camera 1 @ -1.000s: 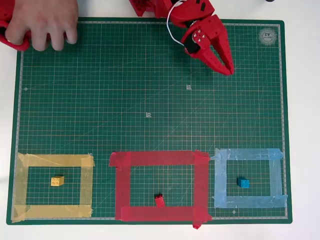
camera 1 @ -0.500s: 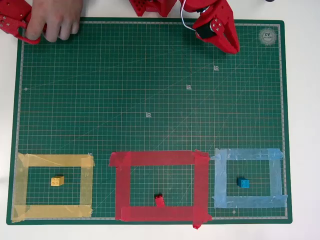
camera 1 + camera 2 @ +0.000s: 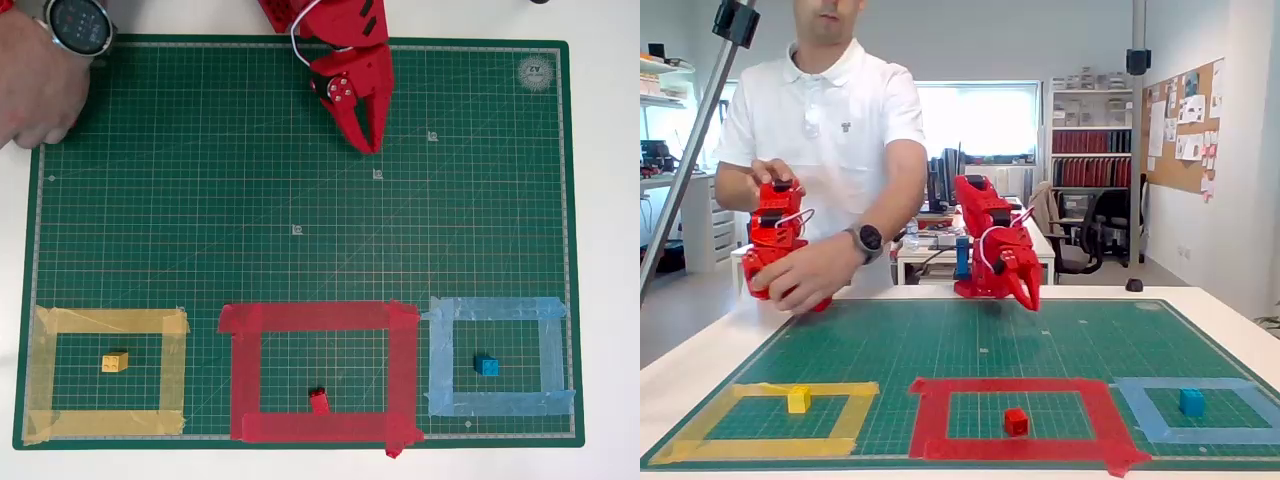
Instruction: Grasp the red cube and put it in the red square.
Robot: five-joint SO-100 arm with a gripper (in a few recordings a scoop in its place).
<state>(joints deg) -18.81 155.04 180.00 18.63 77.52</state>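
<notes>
The red cube (image 3: 319, 400) (image 3: 1016, 421) rests on the green mat inside the red square (image 3: 318, 316) (image 3: 1015, 386), close against its near tape strip. My red gripper (image 3: 371, 146) (image 3: 1032, 298) hangs far from the cube, over the far middle of the mat near the arm's base. Its two fingers meet at the tips and nothing is between them. In the overhead view the fingertips point down the picture, roughly toward the red square.
A yellow cube (image 3: 114, 362) lies in a yellow tape frame (image 3: 108, 320) at the left, and a blue cube (image 3: 486, 366) in a light-blue frame (image 3: 496, 308) at the right. A person stands behind the table, with a hand (image 3: 35, 95) over the mat's far-left corner.
My gripper has swung from the far right of the mat toward the middle and come down a little. Its fingers have stayed shut. The three cubes have not moved.
</notes>
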